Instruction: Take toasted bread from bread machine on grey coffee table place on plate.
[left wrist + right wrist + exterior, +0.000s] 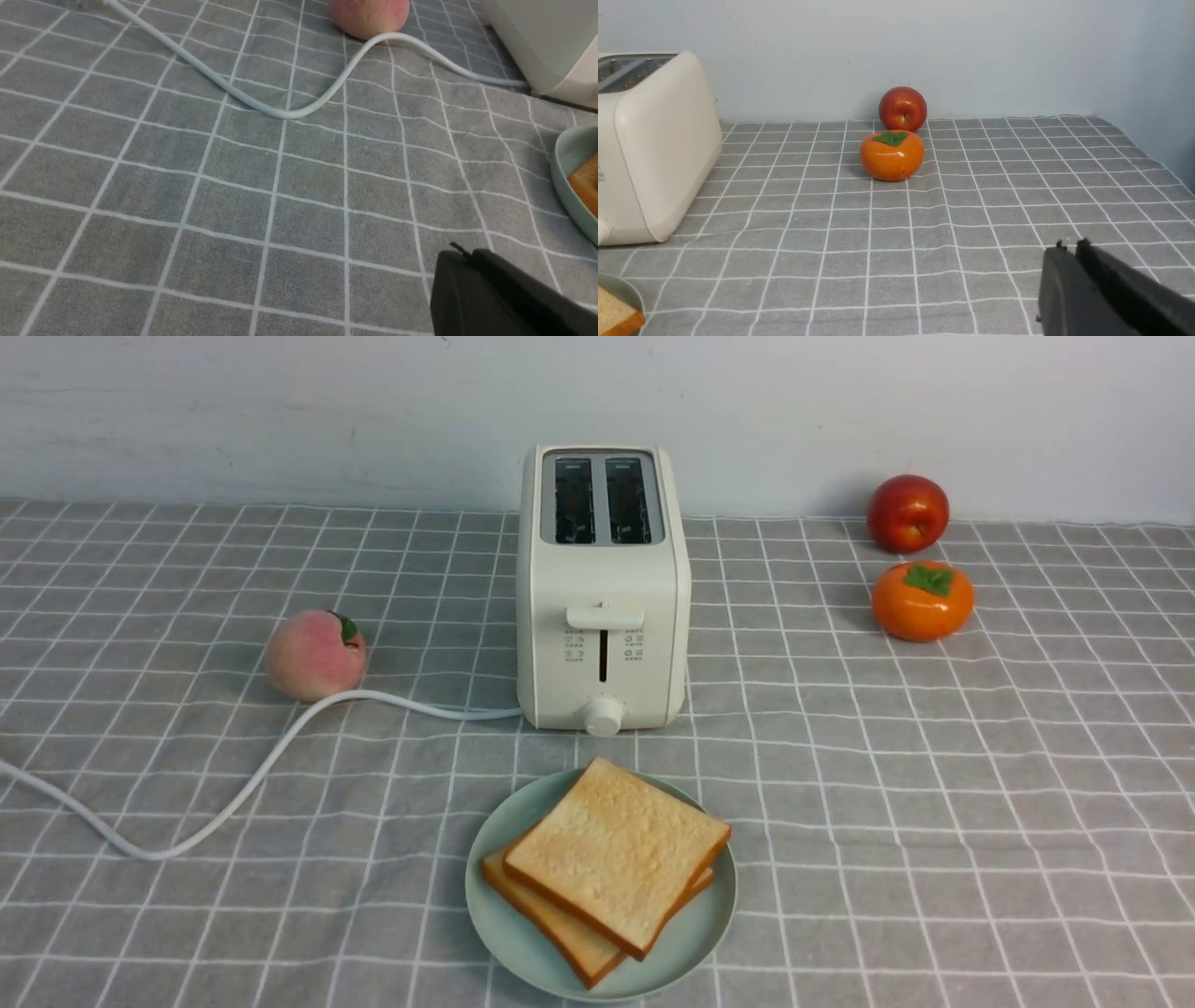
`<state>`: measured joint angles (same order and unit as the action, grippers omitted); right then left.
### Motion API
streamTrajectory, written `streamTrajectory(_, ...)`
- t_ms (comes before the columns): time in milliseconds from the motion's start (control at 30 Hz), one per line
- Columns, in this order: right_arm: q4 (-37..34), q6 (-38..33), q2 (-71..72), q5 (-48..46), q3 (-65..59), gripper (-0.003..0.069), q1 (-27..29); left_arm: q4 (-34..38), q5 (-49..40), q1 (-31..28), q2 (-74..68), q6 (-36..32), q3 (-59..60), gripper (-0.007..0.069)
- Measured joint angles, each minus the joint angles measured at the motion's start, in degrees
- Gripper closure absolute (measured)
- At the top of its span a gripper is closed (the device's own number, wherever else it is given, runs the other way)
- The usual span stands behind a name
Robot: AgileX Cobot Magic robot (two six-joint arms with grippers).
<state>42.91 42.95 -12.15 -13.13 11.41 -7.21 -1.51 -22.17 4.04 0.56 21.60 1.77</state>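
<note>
Two slices of toasted bread point(616, 854) lie stacked and skewed on the mint-green plate point(691, 943), near the front of the grey coffee table point(934, 803). Just behind it stands the cream bread machine point(602, 616); both its slots are dark and hold no bread. Neither gripper shows in the front view. My left gripper point(467, 254) is shut on nothing, low over bare cloth, with the plate's rim point(567, 158) and a toast corner point(586, 184) off to one side. My right gripper point(1069, 247) is also shut and holds nothing, apart from the bread machine point(658, 140) and plate point(621, 291).
A peach point(315, 655) sits left of the bread machine, and the white power cord point(233, 793) loops past it across the left of the cloth. A red apple point(907, 513) and an orange persimmon point(922, 600) sit at the back right. A pale wall closes the far edge.
</note>
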Motion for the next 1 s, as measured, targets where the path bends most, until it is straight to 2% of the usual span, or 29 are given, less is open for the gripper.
streamTrajectory(767,-0.3,-1.1,0.0,0.1,-0.1,0.0592,0.0,1.5,0.0,0.0,0.0,0.0,0.0,0.0608)
streamTrajectory(833,-6.1,-2.4,0.0,1.5,-0.1,0.0589,0.0,1.5,0.0,0.0,0.0,0.0,0.0,0.0607)
streamTrajectory(867,-12.4,-5.4,0.0,2.5,-0.1,0.0587,0.0,1.5,0.0,0.0,0.0,0.0,0.0,0.0607)
streamTrajectory(900,-13.3,-6.0,0.0,2.5,-0.1,0.0587,0.0,1.5,0.0,0.0,0.0,0.0,0.0,0.0607)
streamTrajectory(933,-21.6,-13.1,0.0,3.4,-0.1,0.0585,0.0,1.5,0.0,0.0,0.0,0.0,0.0,0.0607)
streamTrajectory(967,-23.6,-14.0,0.0,3.4,-0.1,0.0585,0.0,1.5,0.0,0.0,0.0,0.0,0.0,0.0607)
streamTrajectory(1000,-31.3,-20.7,0.0,3.7,-0.1,0.0583,0.0,1.5,0.0,0.0,0.0,0.0,0.0,0.0607)
